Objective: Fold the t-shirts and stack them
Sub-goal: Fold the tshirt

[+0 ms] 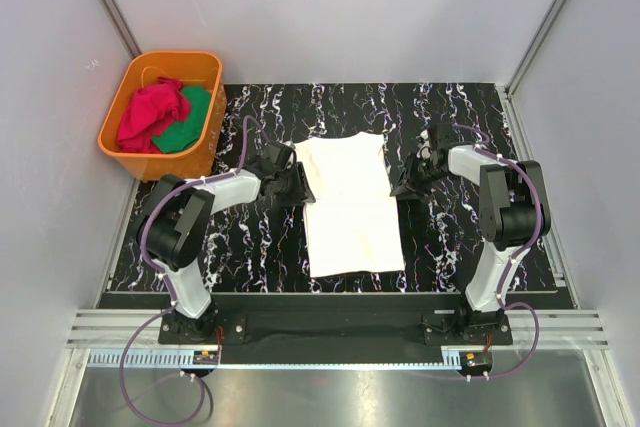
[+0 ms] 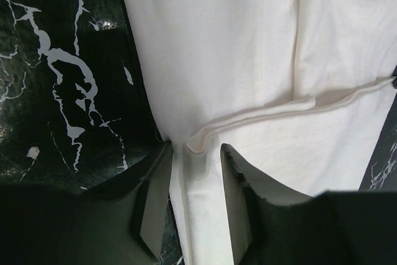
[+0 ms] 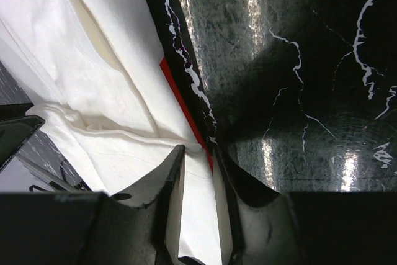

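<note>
The cream-white t-shirt (image 1: 350, 207) lies flat mid-table as a long strip, with a crosswise fold ridge about halfway up. My left gripper (image 1: 293, 182) sits low at its left edge, by that ridge. In the left wrist view the left gripper (image 2: 196, 150) is open, its fingers straddling the shirt's (image 2: 236, 48) doubled edge. My right gripper (image 1: 403, 184) is at the right edge, opposite. There the right gripper (image 3: 198, 152) stands open astride the shirt (image 3: 80, 48) hem, where a thin red strip (image 3: 180, 94) shows. A red t-shirt (image 1: 150, 112) lies crumpled in the tub.
The orange tub (image 1: 170, 57) stands at the back left, on the black marbled mat (image 1: 460, 117), with a green cloth (image 1: 190, 122) beside the red one. Grey walls close in the left, right and back sides.
</note>
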Robot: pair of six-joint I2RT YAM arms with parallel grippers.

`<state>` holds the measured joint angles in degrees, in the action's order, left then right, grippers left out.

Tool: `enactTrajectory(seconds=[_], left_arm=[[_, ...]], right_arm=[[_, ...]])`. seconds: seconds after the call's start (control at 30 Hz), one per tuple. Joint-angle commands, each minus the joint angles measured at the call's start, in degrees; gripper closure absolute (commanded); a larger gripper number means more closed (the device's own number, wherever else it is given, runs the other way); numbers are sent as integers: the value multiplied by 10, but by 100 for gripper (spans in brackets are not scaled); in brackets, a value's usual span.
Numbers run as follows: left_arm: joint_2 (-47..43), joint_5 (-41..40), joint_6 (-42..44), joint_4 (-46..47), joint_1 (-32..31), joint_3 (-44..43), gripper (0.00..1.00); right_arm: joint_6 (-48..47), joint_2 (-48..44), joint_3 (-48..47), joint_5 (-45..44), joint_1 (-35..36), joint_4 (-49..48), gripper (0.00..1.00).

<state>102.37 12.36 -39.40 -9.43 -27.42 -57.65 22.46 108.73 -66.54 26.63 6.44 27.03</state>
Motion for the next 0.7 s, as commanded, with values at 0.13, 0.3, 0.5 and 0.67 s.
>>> enactTrajectory(seconds=[0.13,0.3,0.5,0.67], left_arm=[[-26,-6,-2,9,-4,-20,60],[-29,-8,-2,9,-6,-24,66],[-29,-11,-2,4,-9,-25,64],[-38,-25,-2,-14,-11,-32,59]], right_arm=[[-14,-13,-19,-6,1,10,68],[-12,-14,-21,1,1,10,70],[-15,-16,-23,2,1,13,71],[-15,-11,-25,4,1,14,70]])
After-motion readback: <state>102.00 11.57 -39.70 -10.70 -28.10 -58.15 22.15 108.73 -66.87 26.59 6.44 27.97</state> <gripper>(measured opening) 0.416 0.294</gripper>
